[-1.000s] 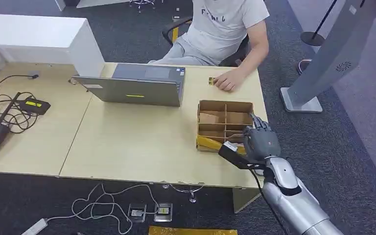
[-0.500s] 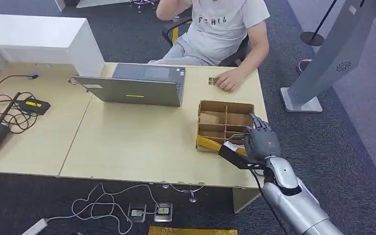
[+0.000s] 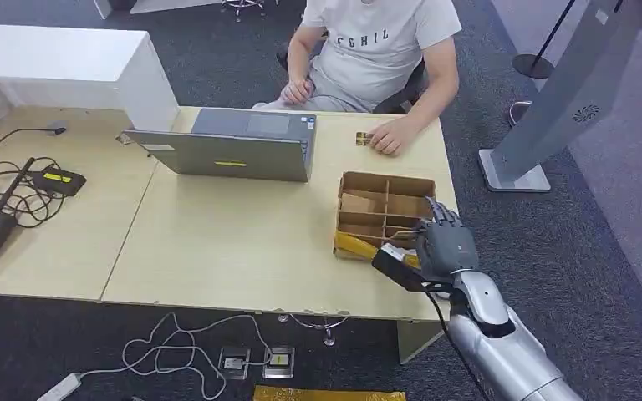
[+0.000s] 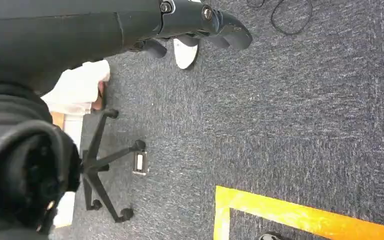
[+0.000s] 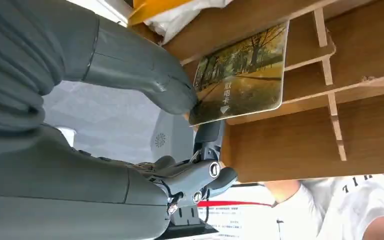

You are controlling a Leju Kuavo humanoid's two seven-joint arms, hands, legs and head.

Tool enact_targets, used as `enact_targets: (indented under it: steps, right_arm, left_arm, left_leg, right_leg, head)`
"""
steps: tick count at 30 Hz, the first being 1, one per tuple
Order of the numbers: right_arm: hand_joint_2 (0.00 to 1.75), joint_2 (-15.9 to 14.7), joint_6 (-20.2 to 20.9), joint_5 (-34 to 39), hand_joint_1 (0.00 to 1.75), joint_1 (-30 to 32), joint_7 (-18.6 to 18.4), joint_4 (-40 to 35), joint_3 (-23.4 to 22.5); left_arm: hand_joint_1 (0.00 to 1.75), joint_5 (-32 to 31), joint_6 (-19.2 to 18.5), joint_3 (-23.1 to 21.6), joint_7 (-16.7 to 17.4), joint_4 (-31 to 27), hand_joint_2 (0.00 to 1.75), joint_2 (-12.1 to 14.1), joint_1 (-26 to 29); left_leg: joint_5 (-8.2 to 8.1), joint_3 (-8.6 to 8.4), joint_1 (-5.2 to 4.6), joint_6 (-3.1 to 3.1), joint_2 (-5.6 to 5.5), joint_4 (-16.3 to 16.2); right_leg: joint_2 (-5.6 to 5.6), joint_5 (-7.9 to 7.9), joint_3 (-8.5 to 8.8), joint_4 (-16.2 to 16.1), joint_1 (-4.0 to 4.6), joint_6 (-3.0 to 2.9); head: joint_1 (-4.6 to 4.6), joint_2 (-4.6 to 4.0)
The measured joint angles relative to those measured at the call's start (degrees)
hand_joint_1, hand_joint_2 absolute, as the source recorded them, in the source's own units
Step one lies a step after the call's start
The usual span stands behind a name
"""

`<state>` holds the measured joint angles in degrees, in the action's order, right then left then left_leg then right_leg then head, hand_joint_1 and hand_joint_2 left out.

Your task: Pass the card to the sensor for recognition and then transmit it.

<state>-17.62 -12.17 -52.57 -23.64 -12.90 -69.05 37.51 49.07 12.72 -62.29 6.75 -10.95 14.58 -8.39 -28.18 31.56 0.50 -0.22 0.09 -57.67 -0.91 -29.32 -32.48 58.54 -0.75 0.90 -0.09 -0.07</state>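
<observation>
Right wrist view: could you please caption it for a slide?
Right hand pinches a card over the box.

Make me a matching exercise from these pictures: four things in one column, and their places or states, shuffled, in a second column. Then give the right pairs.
Things:
1. card
2. laptop
3. cardboard box
4. left hand

Places or states:
A. hangs over the grey carpet, holding nothing
B. divided into compartments, on the table in front of the right hand
C. pinched by the right hand, over the box compartments
D. on the table, in front of the seated person

Pairs: 1-C, 2-D, 3-B, 4-A
</observation>
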Motion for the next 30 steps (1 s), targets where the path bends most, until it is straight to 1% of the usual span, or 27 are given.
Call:
enact_targets:
  steps: [4,9,12,14,17,22,27,30]
  right_arm:
    - [1.75,0.0,0.0,-0.1,1.75,0.1,0.0,-0.3,0.0]
    - [1.75,0.1,-1.3,-0.7,1.75,0.1,0.4,-0.3,-0.8]
    - [1.75,0.1,-4.2,-3.2,1.75,0.1,1.0,-0.7,-1.4]
    - [1.75,0.1,-5.3,-5.3,1.75,0.2,1.6,-1.8,-2.1]
    - [1.75,0.1,-5.5,-7.5,1.75,0.1,2.1,-4.4,-3.8]
    - [1.75,0.2,-5.4,-9.1,1.75,-0.6,2.7,-8.3,-5.8]
    - [1.75,0.4,-5.6,-9.9,1.75,-1.9,3.4,-10.7,-7.4]
    - [1.75,0.6,-6.3,-10.0,1.75,-2.2,3.7,-11.4,-8.4]
  left_arm:
    - [0.00,0.0,0.0,-0.1,0.0,0.0,0.00,0.0,0.0]
    - [0.00,0.3,0.0,-0.5,0.0,0.0,0.00,0.0,0.0]
    - [0.00,0.4,0.0,-0.8,0.0,0.0,0.00,0.0,0.0]
    - [0.00,0.6,0.0,-0.9,0.0,0.0,0.00,0.0,0.0]
    - [0.00,0.8,0.0,-1.0,0.0,0.0,0.00,0.0,0.0]
    - [0.00,0.9,0.0,-1.2,-0.3,0.0,0.00,-0.1,0.0]
    - [0.00,0.7,-0.2,-1.4,-0.4,0.0,0.00,-0.2,0.0]
    - [0.00,0.5,-0.2,-1.6,-0.4,0.0,0.00,-0.2,0.0]
  left_leg:
    - [0.00,0.00,0.00,0.00,0.00,0.0]
    - [0.00,0.01,0.00,0.00,0.00,0.0]
    - [0.00,0.01,0.00,0.00,0.00,0.0]
    - [0.00,0.01,0.00,0.00,0.00,0.0]
    - [0.00,0.01,0.00,0.00,0.00,0.0]
    - [0.00,0.01,0.00,0.00,0.00,0.0]
    - [0.00,0.01,0.00,0.00,0.00,0.0]
    - [0.00,0.01,0.00,0.00,0.00,0.0]
  right_leg:
    - [0.00,0.00,0.00,0.0,0.00,0.00]
    - [-0.01,0.00,0.00,0.0,0.00,0.00]
    - [0.00,0.00,0.00,0.0,0.00,0.00]
    - [0.01,0.00,0.00,0.0,0.00,0.00]
    - [0.00,0.00,0.00,0.0,0.00,0.00]
    - [0.00,0.00,0.02,0.0,0.00,0.00]
    - [0.00,0.01,0.01,0.0,0.00,0.00]
    - [-0.02,0.00,0.02,0.0,0.00,0.00]
  head:
    - [0.00,0.00]
    - [0.00,0.00]
    - [0.00,0.00]
    - [-0.02,0.00]
    - [0.02,0.00]
    - [0.00,0.00]
    - [0.00,0.00]
    - [0.00,0.00]
